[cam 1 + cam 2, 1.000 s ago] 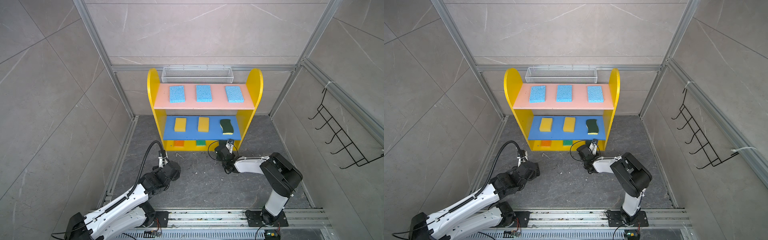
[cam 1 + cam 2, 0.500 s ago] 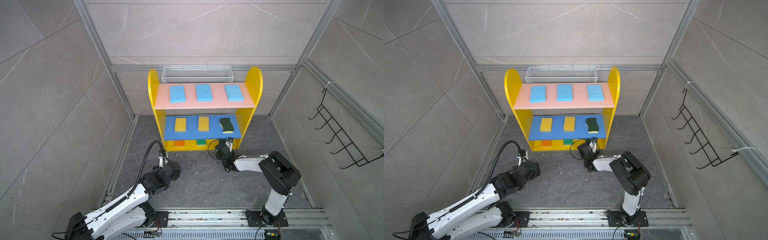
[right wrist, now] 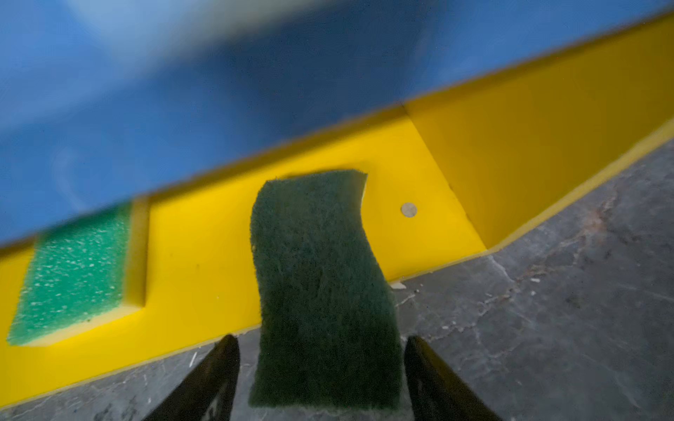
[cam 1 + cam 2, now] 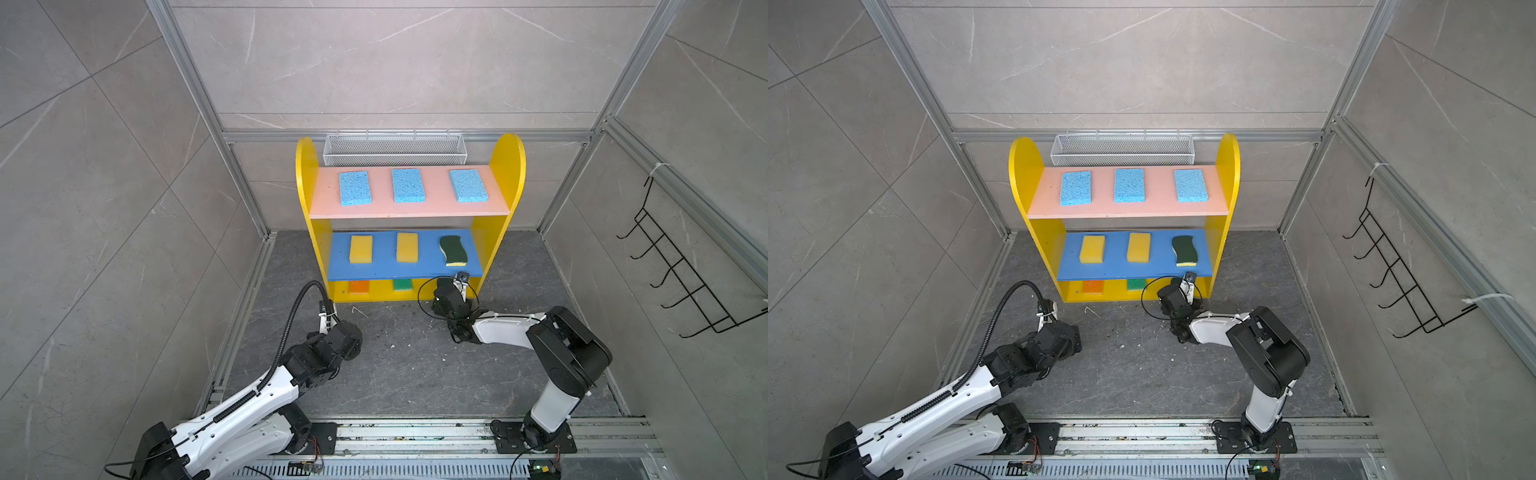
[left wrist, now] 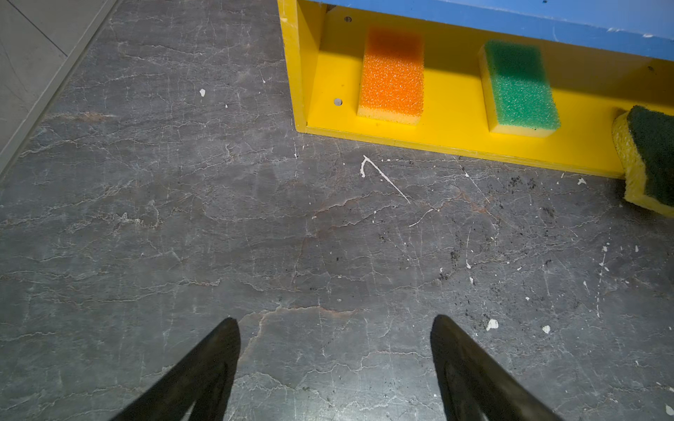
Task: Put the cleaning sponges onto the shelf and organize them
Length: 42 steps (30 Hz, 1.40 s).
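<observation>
One sponge (image 3: 324, 291) wrist-views only | right claw (image 3: 321, 337) parted astride it | left claw (image 5: 334, 319) spread, empty

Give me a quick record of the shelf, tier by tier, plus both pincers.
Top board: three blue sponges
Middle board: two yellow sponges, one dark green sponge
Bottom board: orange sponge, bright green sponge, second dark green sponge overhanging the front edge
Left pincer: open, empty, above the floor
Right pincer: open, straddling the overhanging sponge
</observation>
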### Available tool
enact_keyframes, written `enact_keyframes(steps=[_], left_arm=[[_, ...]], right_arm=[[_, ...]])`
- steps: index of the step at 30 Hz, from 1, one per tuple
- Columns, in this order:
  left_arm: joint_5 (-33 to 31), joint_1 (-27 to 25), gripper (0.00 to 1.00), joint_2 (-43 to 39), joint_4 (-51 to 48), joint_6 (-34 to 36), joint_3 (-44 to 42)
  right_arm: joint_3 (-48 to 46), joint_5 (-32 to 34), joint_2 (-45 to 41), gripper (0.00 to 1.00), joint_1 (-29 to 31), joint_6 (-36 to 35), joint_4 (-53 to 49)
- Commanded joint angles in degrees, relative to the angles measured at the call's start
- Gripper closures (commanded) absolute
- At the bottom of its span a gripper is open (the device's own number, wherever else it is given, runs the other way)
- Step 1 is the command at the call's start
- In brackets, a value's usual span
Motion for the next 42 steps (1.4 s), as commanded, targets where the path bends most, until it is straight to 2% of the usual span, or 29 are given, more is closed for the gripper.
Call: enact_keyframes(steps=[1,10,19,24,30,36,42], left_arm=[[0.2,0.2,0.15,-0.5,0.8,0.3,1.7],[0.4,0.2,0.15,-1.9,-0.8,-0.5,1.9],[0.7,0.2,0.16,-2.8,-2.5,-0.9,2.4],[2.2,0.1,0.17,-3.4,-2.1,-1.6,1.6],[3.3,0.1,0.18,-3.5,-0.8,-1.3,0.9],[4.5,0.1,0.18,-3.1,1.4,-1.0,-0.4],[4.6,0.2,0.18,-2.9,3.0,-0.6,-1.6]], right_arm=[[-1.4,-0.2,-3.1,0.26,-0.2,-2.0,0.9],[-4.3,-0.8,-7.2,0.26,0.1,-2.1,-0.1],[-10.3,-5.5,-17.1,0.31,1.5,2.0,-4.4],[-16.1,-10.6,-23.6,0.51,1.5,7.0,-4.7],[-23.6,-16.7,-28.0,0.77,1.5,12.3,1.3],[-31.7,-23.3,-25.9,0.99,1.5,16.8,17.9],[-33.6,-25.6,-18.7,1.0,1.5,18.7,28.9]])
